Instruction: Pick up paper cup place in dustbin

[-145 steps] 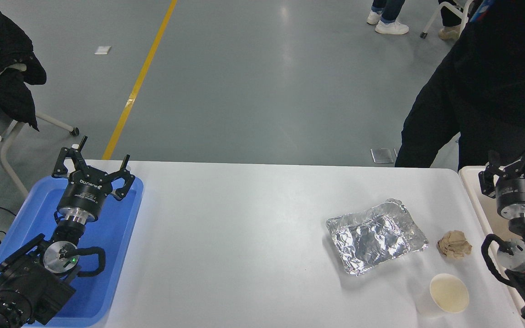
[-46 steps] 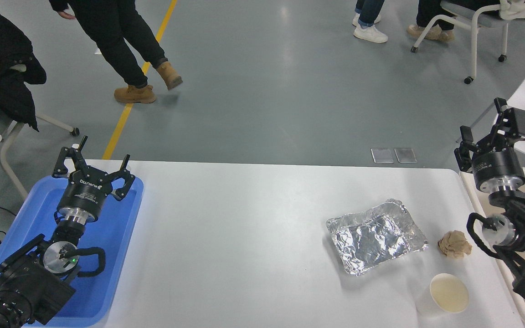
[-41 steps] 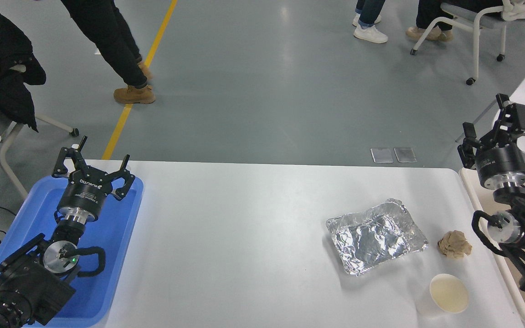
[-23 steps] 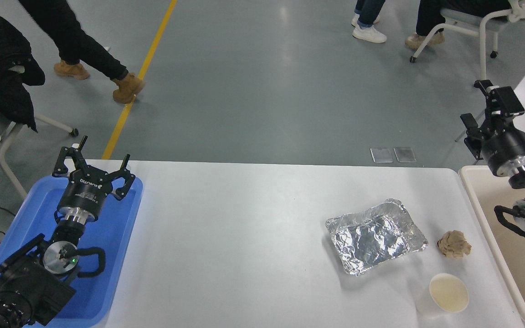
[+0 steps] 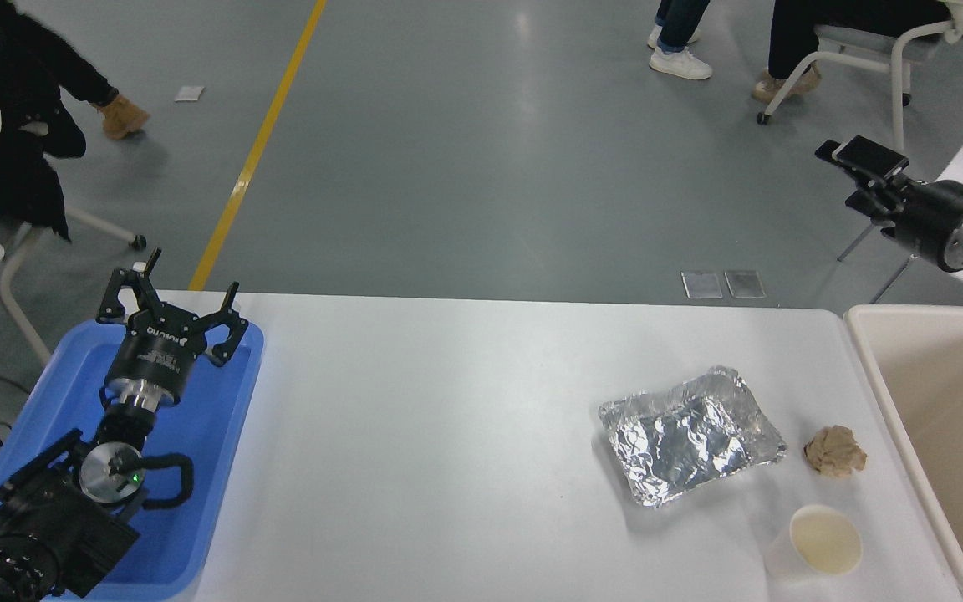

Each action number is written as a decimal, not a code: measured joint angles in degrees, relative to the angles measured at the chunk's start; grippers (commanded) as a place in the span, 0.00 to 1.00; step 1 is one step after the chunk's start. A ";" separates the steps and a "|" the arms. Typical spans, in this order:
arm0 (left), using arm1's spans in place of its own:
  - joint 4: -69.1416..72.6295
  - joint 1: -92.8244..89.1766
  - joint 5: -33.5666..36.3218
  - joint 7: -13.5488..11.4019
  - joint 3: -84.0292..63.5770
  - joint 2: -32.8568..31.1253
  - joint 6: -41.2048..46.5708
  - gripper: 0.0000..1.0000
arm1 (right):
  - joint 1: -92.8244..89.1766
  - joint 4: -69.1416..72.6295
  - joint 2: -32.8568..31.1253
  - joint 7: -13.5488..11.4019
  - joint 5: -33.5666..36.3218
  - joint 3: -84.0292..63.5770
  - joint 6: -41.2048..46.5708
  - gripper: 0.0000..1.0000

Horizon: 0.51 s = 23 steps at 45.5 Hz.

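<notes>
Paper cup (image 5: 820,545), small and white with a cream inside, stands upright with its mouth open upward near the bench's (image 5: 448,451) front right corner, empty of any grip and touching nothing else. Just behind it lies a crumpled brown paper ball (image 5: 835,451), and to the left of that ball, a little apart from it, sits a crinkled silver foil tray (image 5: 690,435). The dustbin (image 5: 873,368), a big beige tub with a thick rim, stands hard against the bench's right end, so the cup is close to its near wall but outside it. The right gripper (image 5: 862,163) hangs high at the picture's right edge, beyond the bench's far edge and above the floor, pointing left; it is well apart from the cup, far behind it and to its right, with the dustbin's far corner lying below and between them. From this angle I cannot tell how far its jaws stand apart, though nothing shows in them. The left gripper (image 5: 170,293) is parked at the lower left over a blue tray (image 5: 222,468), its jaws spread wide and holding nothing, the whole width of the bench away from the cup. At the top, people's legs and shoes (image 5: 680,63) and a chair (image 5: 883,42) show on the grey floor, and a seated person in a dark jacket (image 5: 13,109) is at the left edge.
</notes>
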 measured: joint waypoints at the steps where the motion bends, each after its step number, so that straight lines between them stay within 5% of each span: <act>1: -0.01 0.00 0.01 0.00 0.00 0.00 0.00 1.00 | 1.16 0.10 0.38 -0.25 -0.19 -1.76 0.72 1.00; 23: 0.01 -0.01 -0.01 -0.01 0.00 0.00 0.00 1.00 | 21.06 5.85 7.33 -2.20 -10.41 -25.48 23.37 1.00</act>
